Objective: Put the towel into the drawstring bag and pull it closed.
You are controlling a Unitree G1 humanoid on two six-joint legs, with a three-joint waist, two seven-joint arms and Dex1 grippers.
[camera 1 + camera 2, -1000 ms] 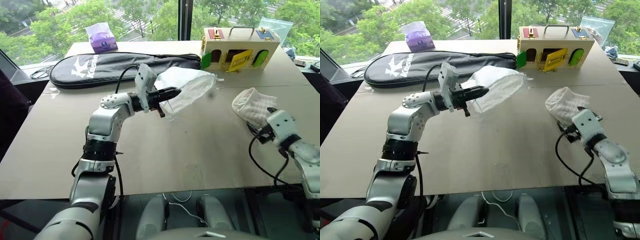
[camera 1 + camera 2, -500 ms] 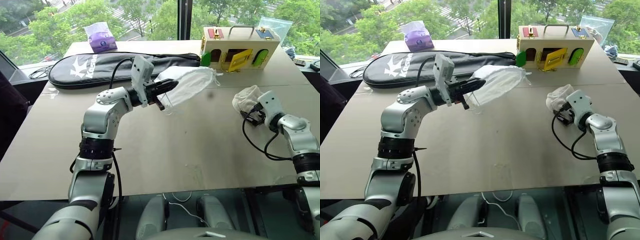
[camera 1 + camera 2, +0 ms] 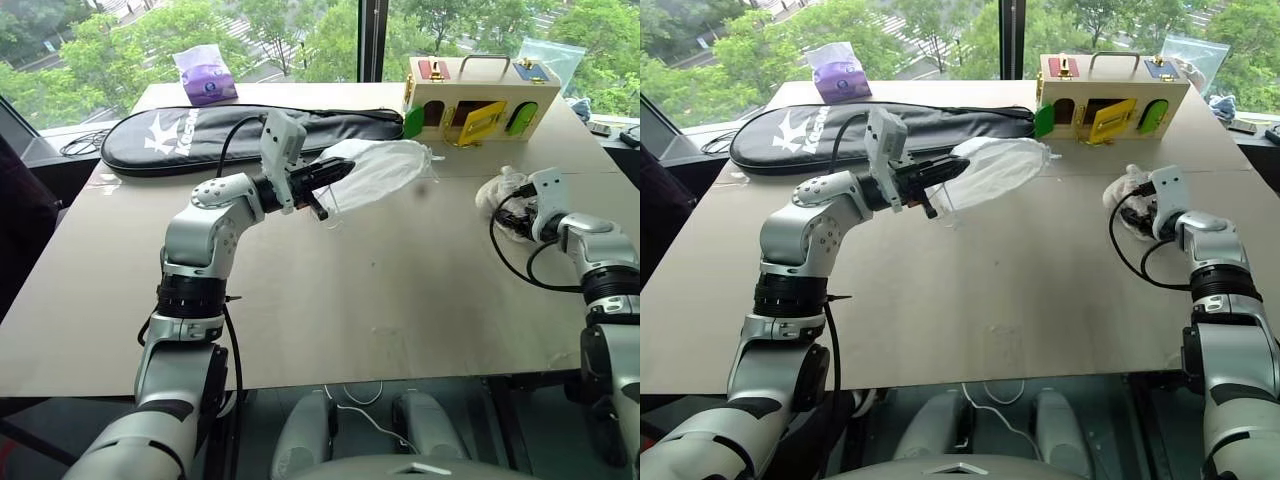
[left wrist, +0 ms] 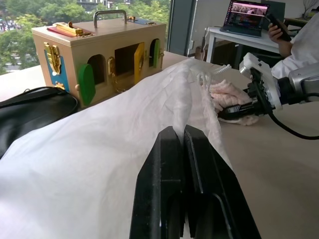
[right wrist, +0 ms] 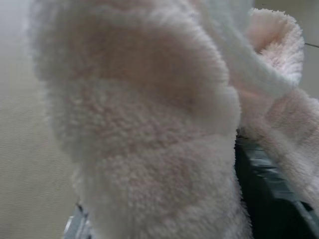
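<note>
From the head, the left gripper (image 3: 325, 188) stays pinched on the drawstring bag (image 3: 375, 172), held above the table (image 3: 330, 300). The right gripper (image 3: 1140, 205) has reached forward, closing on the towel (image 3: 1123, 187). Right wrist: towel (image 5: 149, 114) between the fingers, so the pickup looks underway.

You have one drawstring bag (image 3: 380, 172) pinched in the left gripper (image 3: 322, 184), and one towel (image 3: 1127, 187) bunched against the right gripper (image 3: 1143, 205). Beyond the left gripper lies one black racket case (image 3: 200, 135). Further out past it sits one purple packet (image 3: 204, 76). Beyond the right gripper stands one wooden latch box (image 3: 478, 95), with one clear plastic bag (image 3: 552, 52) behind it.
</note>
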